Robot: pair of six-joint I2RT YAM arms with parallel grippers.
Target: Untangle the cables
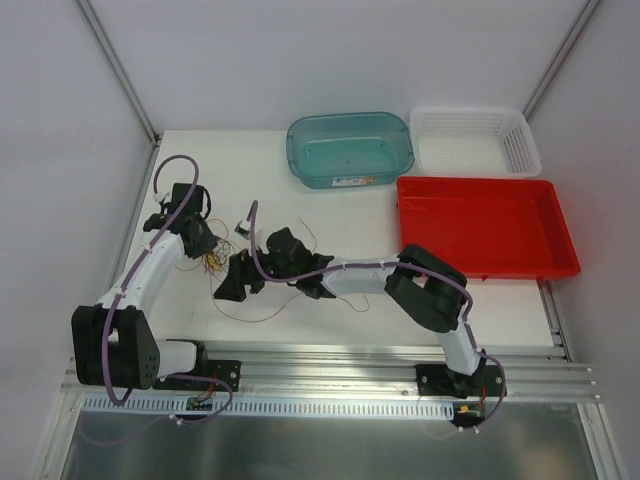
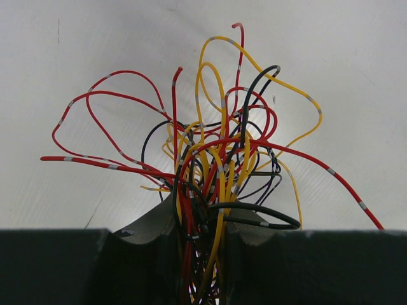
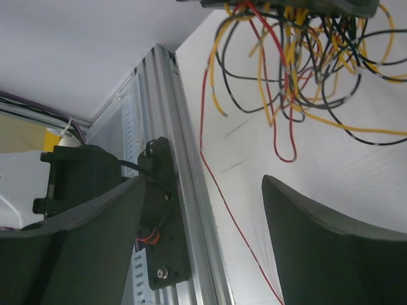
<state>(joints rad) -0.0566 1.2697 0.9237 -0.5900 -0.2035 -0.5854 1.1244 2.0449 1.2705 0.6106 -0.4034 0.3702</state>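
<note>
- The cables (image 2: 216, 159) are one snarl — red, yellow and black loops crossing, few separated yet.
- The left gripper (image 2: 203, 225) is clamped on the snarl's stem; the loops fan out just past its fingers (image 2: 145, 234).
- The right gripper (image 3: 203, 190) sits just beside the left gripper, jaws spread, empty.
- One red strand (image 3: 236, 219) trails from the left gripper onto the table (image 3: 337, 171) — a likely next pull; nearly everything is left.
</note>
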